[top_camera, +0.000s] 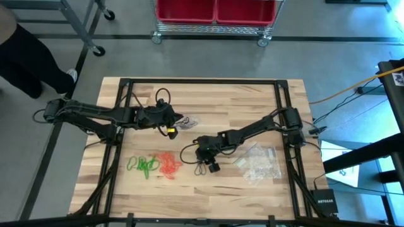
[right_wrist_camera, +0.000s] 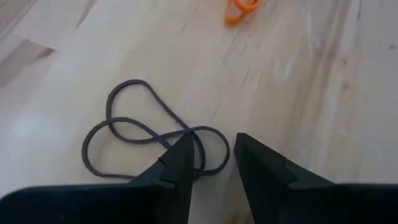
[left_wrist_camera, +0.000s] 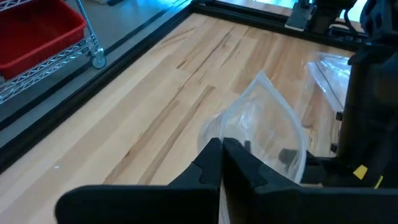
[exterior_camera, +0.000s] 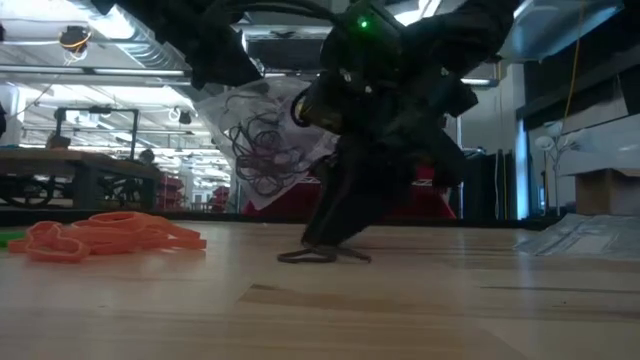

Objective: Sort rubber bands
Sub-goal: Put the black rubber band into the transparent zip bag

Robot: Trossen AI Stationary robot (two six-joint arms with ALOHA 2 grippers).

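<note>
Table [top_camera: 208, 94]: light wood top w/ black frame.

Left gripper [left_wrist_camera: 221, 163]: sitting at approx 10 o'clock from table centre, fingers closed, pinching a clear plastic bag [left_wrist_camera: 267, 134] holding dark bands; bag hanging off the table, seen in low view w/ dark loops inside [exterior_camera: 262, 145].

Right gripper [right_wrist_camera: 214, 163]: sitting just below table centre, approx 6 o'clock, tips pointing down at the wood; fingers partly apart, one finger [right_wrist_camera: 180, 158] lying over a black rubber band [right_wrist_camera: 134, 134]. Band lying flat on the table; can't tell whether it's actually gripped.

Orange rubber bands [top_camera: 168, 164]: resting in a pile at approx 7 o'clock from centre, just left of right gripper.

Green rubber bands [top_camera: 142, 165]: lying in a small cluster beside the orange pile, on its 9 o'clock side.

Spare clear bags [top_camera: 260, 162]: lying at approx 4 o'clock, near right arm.
</note>
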